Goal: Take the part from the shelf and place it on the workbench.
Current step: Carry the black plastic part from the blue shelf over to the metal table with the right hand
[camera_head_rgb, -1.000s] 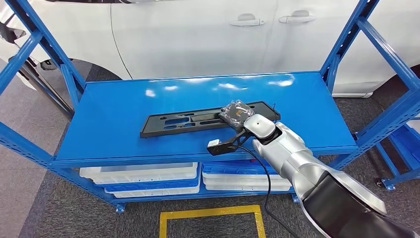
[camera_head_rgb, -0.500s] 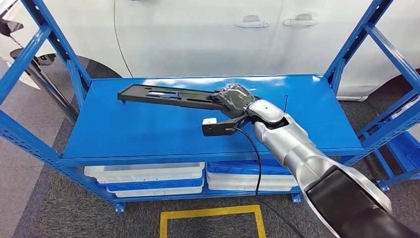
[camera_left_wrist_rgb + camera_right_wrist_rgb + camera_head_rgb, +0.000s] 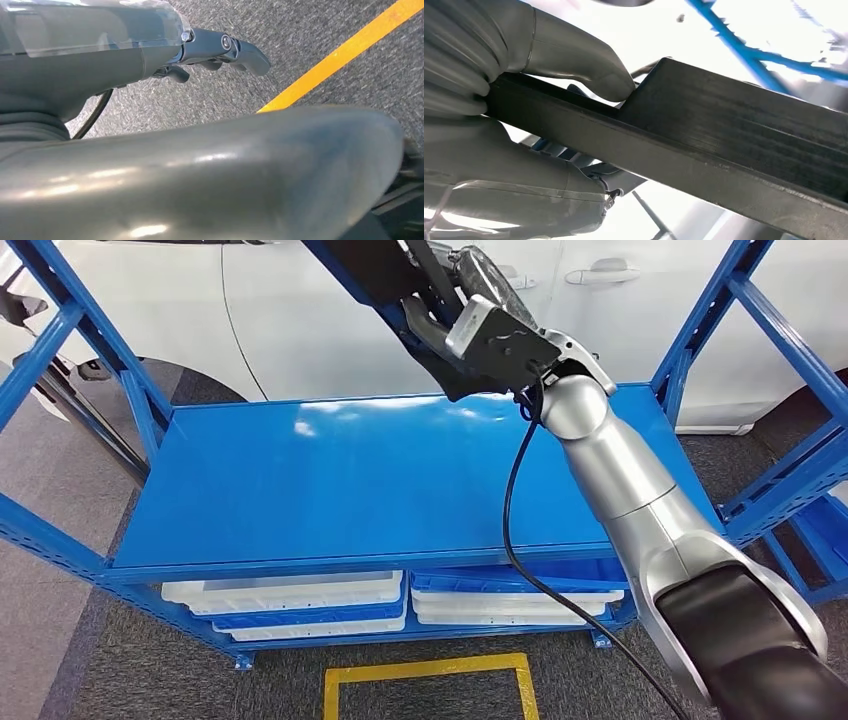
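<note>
Head view: right hand [image 3: 478, 280] at top centre of frame, raised high above the shelf [image 3: 400, 475]. It grips the black part [image 3: 370, 270], a long flat plastic piece that runs up and left from the hand and out past the top edge. Part is clear of the shelf surface, held in the air in front of the white car [image 3: 330, 320] behind.

Right wrist view: thick grey thumb and fingers [image 3: 574, 65] closed tight around the edge of the part [image 3: 734, 145], thumb on one face, fingers wrapped on the other. The part crosses the frame from left to lower right as a dark ribbed bar.

Silver right arm [image 3: 620, 480] rises from lower right of the head view to the hand; a black cable [image 3: 515, 500] hangs from the wrist down across the shelf front.

Below the blue shelf deck, white and blue trays [image 3: 300, 600] sit stacked on the lower level. Yellow floor marking [image 3: 425, 670] at bottom centre.

Left wrist view: left hand [image 3: 215, 50] hangs over grey carpet, dark fingers loosely curled, nothing in them. A yellow line [image 3: 345, 50] crosses the upper right.
</note>
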Motion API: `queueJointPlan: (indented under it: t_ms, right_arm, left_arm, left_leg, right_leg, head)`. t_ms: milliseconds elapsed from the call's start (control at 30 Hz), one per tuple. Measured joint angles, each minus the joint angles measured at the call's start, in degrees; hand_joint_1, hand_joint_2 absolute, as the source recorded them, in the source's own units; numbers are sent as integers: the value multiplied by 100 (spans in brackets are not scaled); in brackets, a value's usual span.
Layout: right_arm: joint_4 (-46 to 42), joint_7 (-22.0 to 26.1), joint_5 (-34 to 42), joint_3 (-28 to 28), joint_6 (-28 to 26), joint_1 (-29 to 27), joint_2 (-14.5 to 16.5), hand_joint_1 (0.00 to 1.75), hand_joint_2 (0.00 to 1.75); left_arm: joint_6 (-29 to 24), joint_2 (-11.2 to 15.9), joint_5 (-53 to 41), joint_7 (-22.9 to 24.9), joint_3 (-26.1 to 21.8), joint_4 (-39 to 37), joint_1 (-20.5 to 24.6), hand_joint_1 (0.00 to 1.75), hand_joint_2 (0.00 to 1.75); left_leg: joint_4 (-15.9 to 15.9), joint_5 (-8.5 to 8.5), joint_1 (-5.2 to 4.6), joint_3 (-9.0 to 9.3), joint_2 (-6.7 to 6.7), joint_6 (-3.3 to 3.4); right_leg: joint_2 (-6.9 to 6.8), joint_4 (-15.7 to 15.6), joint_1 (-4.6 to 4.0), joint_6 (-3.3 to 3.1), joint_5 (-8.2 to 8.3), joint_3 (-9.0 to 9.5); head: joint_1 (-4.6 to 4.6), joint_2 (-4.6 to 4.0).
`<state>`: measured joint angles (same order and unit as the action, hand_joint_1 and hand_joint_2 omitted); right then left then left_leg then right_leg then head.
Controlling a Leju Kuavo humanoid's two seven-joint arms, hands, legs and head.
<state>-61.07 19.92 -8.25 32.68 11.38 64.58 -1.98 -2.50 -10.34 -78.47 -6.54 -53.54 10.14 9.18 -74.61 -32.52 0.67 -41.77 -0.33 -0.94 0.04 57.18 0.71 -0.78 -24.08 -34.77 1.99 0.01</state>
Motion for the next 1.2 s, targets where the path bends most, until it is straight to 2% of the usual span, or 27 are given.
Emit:
queueJointPlan:
  t_ms: [33, 67, 100, 133, 167, 200, 267, 333, 400, 467, 500, 533, 567, 667, 700, 767, 833, 900, 967, 1000, 1033, 1067, 1133, 1200]
  right_arm:
    - [-147, -3, 58, -19, 15, -61, -15, 175, 175]
    - [-287, -9, 84, -38, 25, -115, -34, 175, 175]
    - [-418, -18, 93, -61, 29, -153, -51, 175, 175]
    - [-527, -23, 98, -84, 29, -173, -67, 175, 175]
    - [-614, -22, 105, -105, 29, -179, -80, 175, 175]
    - [-685, -22, 110, -121, 30, -183, -90, 175, 175]
    - [-793, 7, 183, -136, 40, -210, -108, 175, 175]
    - [-915, 95, 425, -162, 68, -270, -125, 175, 175]
    - [-1140, 180, 840, -222, 100, -388, -155, 175, 175]
    - [-1498, 249, 1301, -296, 98, -663, -202, 175, 175]
    - [-1714, 306, 1510, -338, 73, -883, -228, 175, 175]
    - [-1946, 385, 1679, -382, 38, -1138, -251, 175, 175]
    - [-2203, 480, 1799, -430, -6, -1424, -276, 175, 175]
    - [-2908, 756, 1913, -520, -81, -2161, -344, 175, 175]
    - [-3093, 830, 1957, -529, -71, -2365, -356, 175, 175]
    - [-3418, 986, 2082, -539, -1, -2817, -356, 175, 175]
    - [-3714, 1157, 2118, -517, 92, -3377, -327, 175, 175]
    - [-3942, 1285, 2025, -412, 119, -3920, -268, 175, 175]
    - [-4122, 1395, 1904, -262, 60, -4435, -220, 175, 175]
    - [-4216, 1447, 1854, -192, 23, -4689, -209, 175, 175]
    - [-4311, 1492, 1810, -139, -11, -4925, -205, 175, 175]
    - [-4393, 1529, 1774, -95, -27, -5118, -204, 175, 175]
    - [-4507, 1586, 1733, -27, -18, -5363, -203, 175, 175]
    - [-4551, 1607, 1725, 18, 40, -5454, -196, 175, 175]
  left_arm:
    - [-11, 1, 10, -9, -9, 0, 1, 0, 0]
    - [-19, 2, 19, -16, -16, 0, 3, 0, 0]
    - [-27, 5, 26, -21, -22, 0, 6, 0, 44]
    - [-32, 8, 31, -23, -27, 0, 8, 0, 87]
    - [-35, 10, 35, -26, -29, -1, 13, 0, 131]
    - [-38, 11, 38, -27, -31, -1, 16, 0, 175]
    - [-40, 11, 48, -29, -34, -1, 21, 0, 175]
    - [-50, 11, 78, -40, -39, 0, 19, 0, 175]
    - [-61, 11, 133, -76, -56, 0, 19, 0, 175]
    - [-67, 12, 206, -129, -89, 0, 10, 0, 175]
    - [-73, 13, 244, -150, -114, 0, 0, 0, 175]
    - [-81, 13, 283, -166, -139, 0, -11, 0, 175]
    - [-95, 13, 317, -176, -166, 0, -24, 0, 175]
    - [-138, -5, 384, -208, -223, -2, -73, 0, 175]
    - [-153, -14, 407, -222, -242, -2, -83, 0, 175]
    - [-199, -27, 467, -246, -290, -2, -93, 0, 175]
    - [-258, -36, 519, -266, -341, -2, -109, 0, 87]
    - [-291, -42, 537, -297, -374, -2, -128, 0, 87]
    - [-294, -44, 511, -321, -392, -2, -136, 0, 175]
    - [-294, -44, 489, -321, -397, -2, -140, 0, 175]
    - [-305, -43, 463, -309, -400, -2, -144, 0, 175]
    - [-331, -43, 440, -290, -401, -2, -147, 0, 175]
    - [-423, -42, 420, -243, -401, -2, -140, 0, 175]
    - [-514, -46, 437, -221, -403, -2, -122, 0, 175]
  left_leg:
    - [11, 90, 8, -7, 1, -8]
    - [248, 277, 16, 89, 1, -9]
    - [643, 510, 23, 264, 3, -5]
    - [1032, 674, 18, 450, 3, 5]
    - [1346, 772, 14, 592, 0, 28]
    - [1524, 801, 8, 672, -3, 54]
    - [1596, 773, -3, 691, -13, 123]
    - [1613, 792, 4, 694, -16, 193]
    - [1634, 805, 13, 703, -12, 252]
    - [1633, 799, -2, 709, -12, 285]
    - [1633, 793, -11, 717, -17, 295]
    - [1633, 787, -21, 728, -27, 304]
    - [1633, 779, -35, 743, -44, 312]
    - [1634, 750, -80, 772, -78, 306]
    - [1636, 741, -84, 772, -75, 288]
    - [1653, 726, -74, 783, -67, 236]
    - [1628, 661, -74, 807, -59, 180]
    - [1278, 402, -72, 690, -47, 117]
    - [556, 21, -37, 371, -30, 53]
    - [251, -93, -22, 229, -21, 27]
    - [125, -97, -10, 171, -13, 9]
    - [228, 11, -2, 228, -7, -2]
    - [968, 380, 9, 610, -1, 6]
    - [1577, 576, -6, 917, -2, 63]
  right_leg:
    - [7, 5, 1, 8, -9, 10]
    - [13, 14, 3, 20, -22, 22]
    - [18, 28, 6, 39, -40, 34]
    - [22, 46, -3, 63, -60, 37]
    - [26, 69, -13, 89, -74, 29]
    - [30, 83, -23, 118, -80, 17]
    - [32, 86, -33, 177, -74, 0]
    - [26, 141, -16, 235, -134, -23]
    - [24, 607, -2, 282, -408, -234]
    - [23, 1419, -1, 308, -747, -627]
    - [23, 1694, -1, 308, -809, -771]
    - [23, 1777, -3, 296, -771, -827]
    - [23, 1601, -10, 267, -625, -758]
    - [4, 417, -76, 90, -90, -227]
    - [-7, 184, -105, 49, -18, -126]
    - [-22, 63, -143, 24, 5, -74]
    - [-34, -16, -106, 9, 19, -5]
    - [-53, -89, -53, -13, 34, 62]
    - [-62, -93, -51, -32, 24, 76]
    - [-66, -88, -52, -34, 17, 75]
    - [-69, -80, -51, -33, 9, 74]
    - [-68, -68, -50, -28, 0, 74]
    - [-52, -29, -44, -5, -25, 75]
    - [-22, 16, -58, 43, -45, 69]
  head:
    - [0, -1]
    - [0, -1]
    - [0, 0]
    - [0, 0]
    - [0, 0]
    - [0, 1]
    - [0, 1]
    - [-1, 0]
    - [-1, 0]
    - [-1, 0]
    - [-1, -1]
    - [-1, -1]
    - [-1, -1]
    - [-1, -1]
    - [-1, -1]
    - [-2, 1]
    - [-2, 1]
    - [-1, -1]
    - [0, -1]
    - [0, -1]
    - [0, -1]
    - [0, -1]
    - [0, -1]
    - [0, -1]
